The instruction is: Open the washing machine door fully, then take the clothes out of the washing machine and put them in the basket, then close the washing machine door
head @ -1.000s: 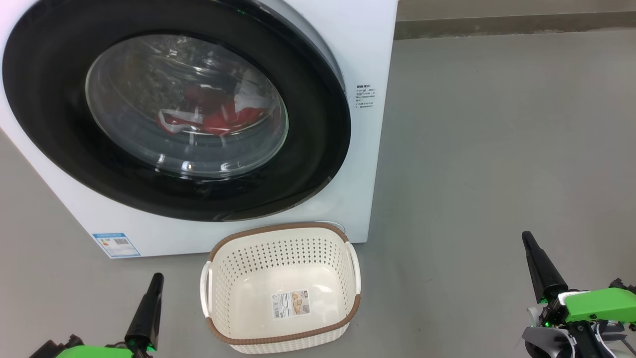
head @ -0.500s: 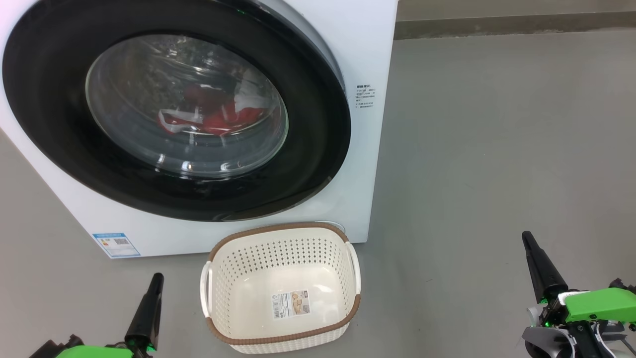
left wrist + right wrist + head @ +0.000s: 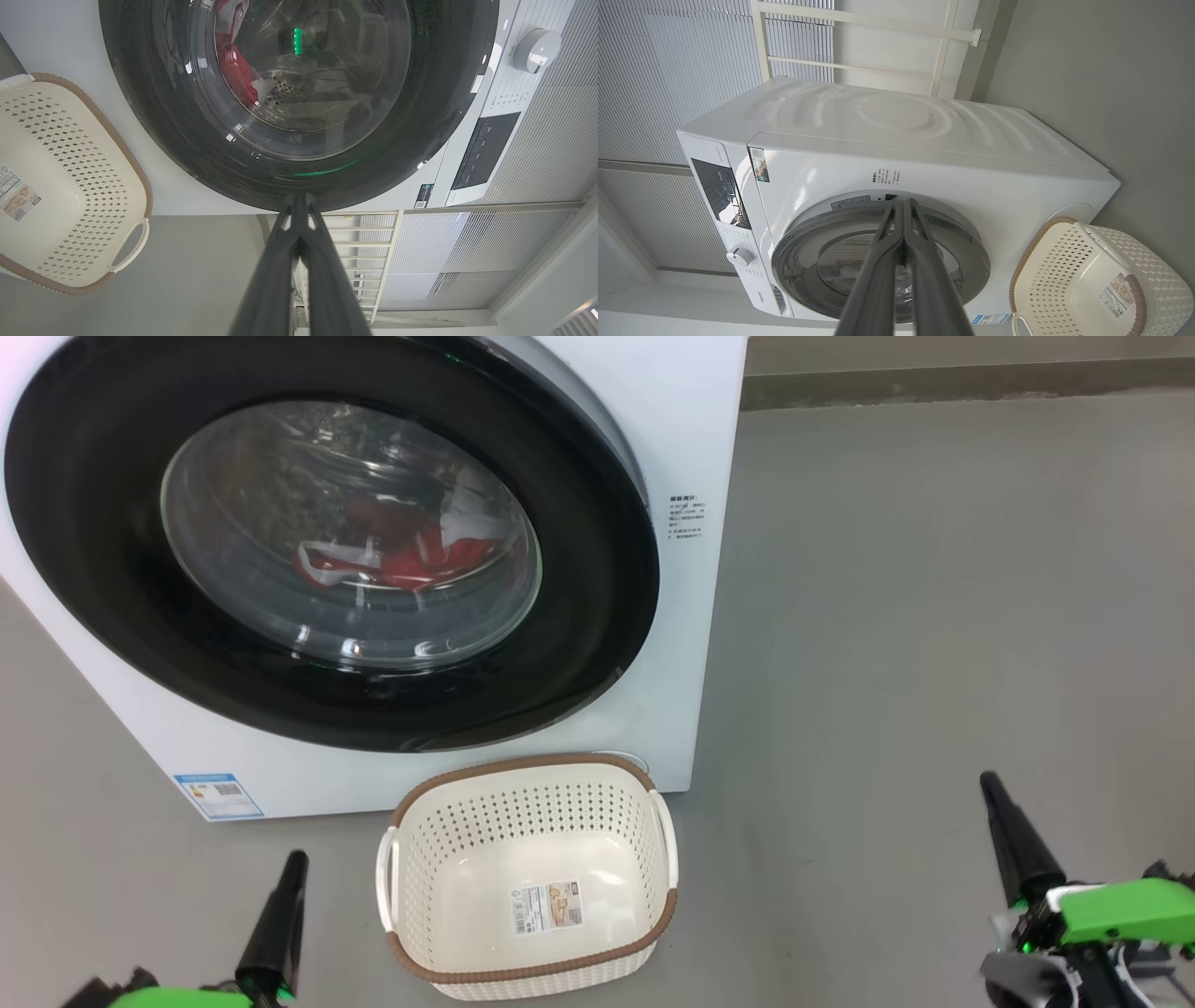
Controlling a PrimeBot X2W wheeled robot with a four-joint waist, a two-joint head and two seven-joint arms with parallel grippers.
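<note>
Door (image 3: 355,635) slightly ajar on washer (image 3: 681,429). Clothes (image 3: 411,560), red with white, lie in the drum behind the glass, well apart from both grippers. Basket (image 3: 523,765) sits on the grey floor (image 3: 934,616) just in front of the washer's lower right corner, with a paper label (image 3: 548,906) on its bottom. Left gripper (image 3: 295,863) is low at the left, fingers pressed together and gripping nothing. Its tip points up at the washer front, near the basket's left handle but apart from it, and below the door. Right gripper (image 3: 990,789) is low at the right, fingers likewise pressed together with nothing between them, over bare floor and well clear of the basket and washer. Both wrist views look along the closed fingers toward the door.
</note>
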